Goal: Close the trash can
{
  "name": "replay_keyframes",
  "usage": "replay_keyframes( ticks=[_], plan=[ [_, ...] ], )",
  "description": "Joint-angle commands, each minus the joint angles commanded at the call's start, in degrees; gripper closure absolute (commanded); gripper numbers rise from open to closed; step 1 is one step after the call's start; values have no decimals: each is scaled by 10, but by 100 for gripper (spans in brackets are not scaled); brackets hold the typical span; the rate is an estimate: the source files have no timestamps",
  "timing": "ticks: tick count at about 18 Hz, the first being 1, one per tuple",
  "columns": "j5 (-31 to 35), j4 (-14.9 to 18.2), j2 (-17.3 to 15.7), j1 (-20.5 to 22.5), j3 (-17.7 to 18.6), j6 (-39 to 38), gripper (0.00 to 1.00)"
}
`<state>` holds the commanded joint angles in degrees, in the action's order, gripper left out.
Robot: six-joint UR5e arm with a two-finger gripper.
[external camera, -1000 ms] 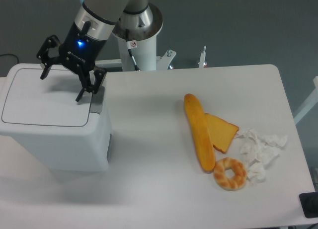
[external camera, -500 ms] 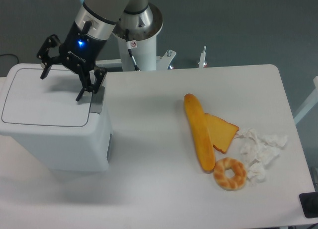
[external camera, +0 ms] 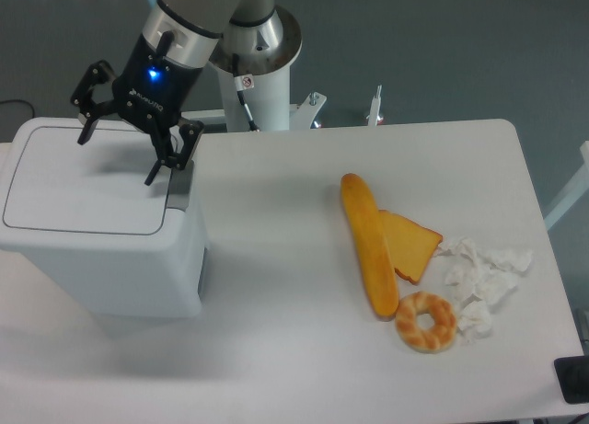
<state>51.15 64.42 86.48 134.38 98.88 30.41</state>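
The trash can (external camera: 101,249) is a large boxy white bin at the left of the table. Its flat white lid (external camera: 83,180) lies down flat on top, and a grey latch (external camera: 179,187) shows at its right edge. My gripper (external camera: 115,157) hangs over the back right part of the lid with its black fingers spread wide and nothing between them. One fingertip (external camera: 149,178) is just above the lid near the latch; the other fingertip (external camera: 81,139) is over the lid's back edge.
A long bread loaf (external camera: 368,245), a slice of toast (external camera: 411,244), a bagel (external camera: 426,321) and crumpled white tissues (external camera: 483,281) lie on the right of the white table (external camera: 294,350). The robot's white base (external camera: 262,74) stands behind the table.
The gripper has hardly moved over the lid. The lid and the other things have not moved.
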Motion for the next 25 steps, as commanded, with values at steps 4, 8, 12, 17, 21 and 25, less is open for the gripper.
replay_keyframes(
  ticks=[4,8,12,17,21,25],
  plan=[
    [1,-2,-2,15,-7,0,0],
    [2,-2,-2,33,-21,5,0],
    [17,-2,-10,66,-24,54,0],
    [31,0,-11,105,-25,138,0],
    [69,1,-9,138,-25,206,0],
    [126,18,-10,169,-25,311,0]
  ],
)
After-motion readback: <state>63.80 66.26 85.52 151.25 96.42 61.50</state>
